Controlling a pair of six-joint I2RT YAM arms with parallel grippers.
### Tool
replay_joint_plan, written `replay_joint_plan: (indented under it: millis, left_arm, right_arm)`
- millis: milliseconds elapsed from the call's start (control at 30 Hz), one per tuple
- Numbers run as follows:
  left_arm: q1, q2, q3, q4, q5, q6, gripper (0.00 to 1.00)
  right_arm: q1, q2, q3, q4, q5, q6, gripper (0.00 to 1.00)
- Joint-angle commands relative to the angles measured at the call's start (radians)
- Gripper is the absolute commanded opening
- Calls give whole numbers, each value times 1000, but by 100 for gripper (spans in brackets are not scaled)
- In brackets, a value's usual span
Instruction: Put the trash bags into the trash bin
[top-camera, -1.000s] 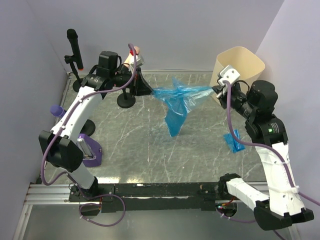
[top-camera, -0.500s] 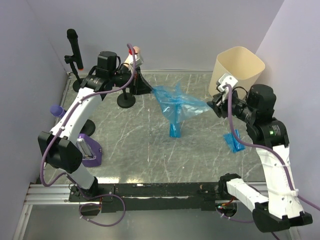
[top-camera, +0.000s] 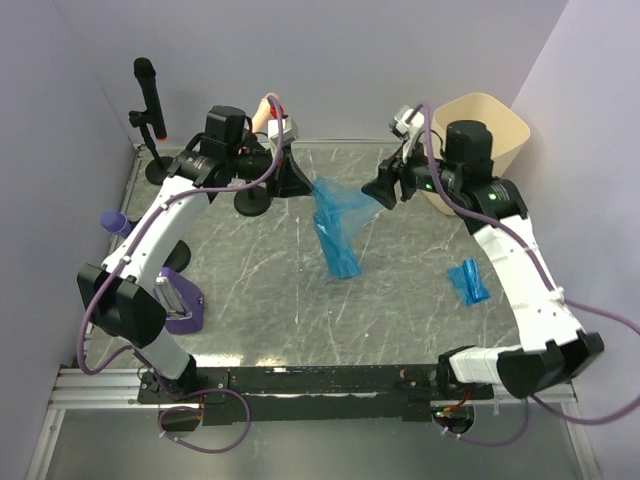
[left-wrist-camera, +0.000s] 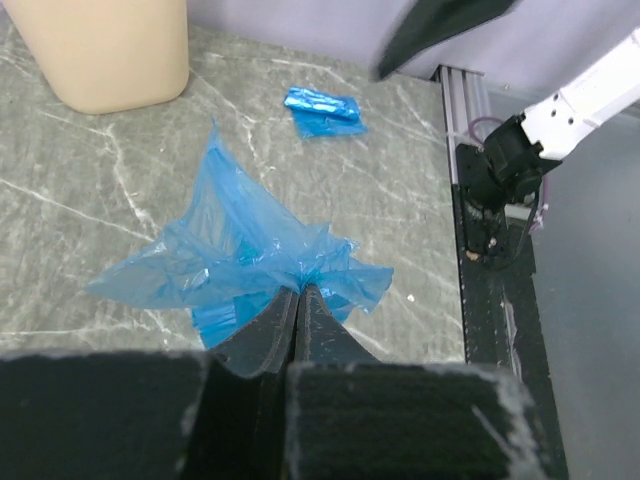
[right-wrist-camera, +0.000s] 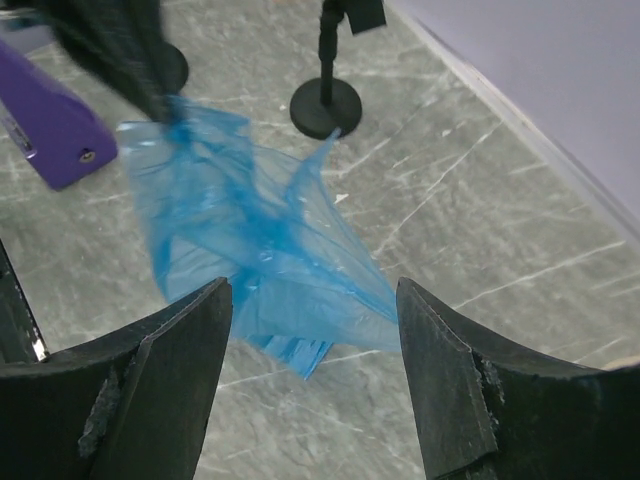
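Nothing legible in any view: no txt, labels, brand marks, nos. or signs can be made out.

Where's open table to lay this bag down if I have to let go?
The widest bare patch is the near-centre tabletop, between the purple block and the folded blue bag, in front of the open bag held by the left gripper. Crowded: back-left around the round stand base, and near the trash bin, where the right gripper hangs open.
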Motion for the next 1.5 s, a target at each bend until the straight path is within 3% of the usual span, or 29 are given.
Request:
replay_joint_plan:
  millis: [0,300,767,1133,1333,1467]
  left_arm:
    - [-1,-50,60,-73,41,127,1]
    - [-9,-15,160,-225,47,319,1]
    - [-26,-13,178,-251,14,392,1]
    - [-32,-30,178,-262,-14,438,1]
    - [-35,-55,174,-269,-61,489,1]
    - [-35,-93,138,-237,-120,495,1]
  right_arm:
    - [3,44,48,93,21,68,73]
    - [9,191,136,145,-91,120,74]
    - [61,331,200,145,-221,142,75]
    - [69,364,119,177,-287,163,72]
    - [63,420,101,212,-422,219,60]
    - [43,404,42,223,-453,231,44]
